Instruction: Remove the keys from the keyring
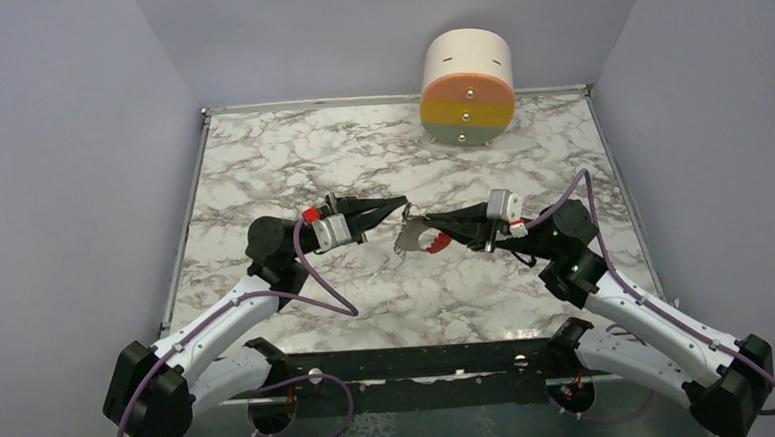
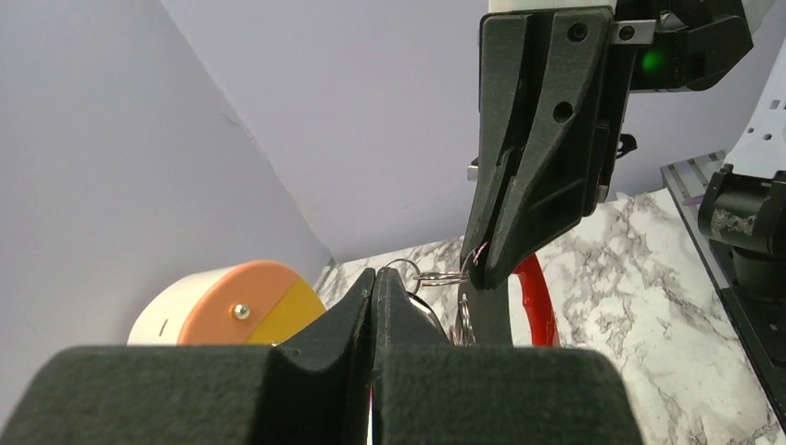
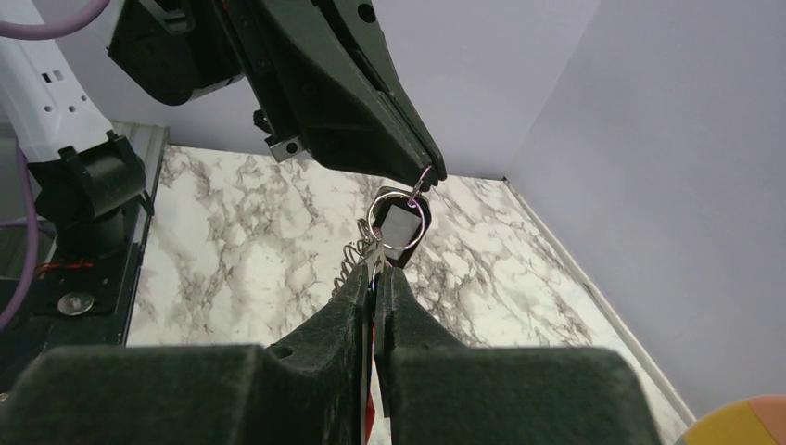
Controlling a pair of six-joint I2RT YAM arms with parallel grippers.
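The marbled bench (image 1: 261, 175) spreads beneath the keyring (image 1: 435, 241), which hangs in the air over the bench's middle, clear of the surface. Far behind the keyring, against the back wall, a cream drum (image 1: 466, 74) lies on its side, its orange, yellow and green face turned toward the keyring. My two arms reach in from either side of the keyring, and their tips nearly meet at it. My left pincer (image 2: 373, 278), on the keyring's left, is clenched tight, its very tip nipping the top of the thin ring (image 3: 370, 218). My right pincer (image 3: 378, 271), on the keyring's right, is clenched too. A flat silver strip runs into its fingers from the dark-headed key (image 3: 400, 225), which sits inside the thin ring, and I take that strip for the key's blade. The red clip (image 2: 539, 301) dangles at the keyring's low end, just under my right fingers. The chain (image 3: 350, 262) droops beside the ring. I cannot pick out a red-headed key.
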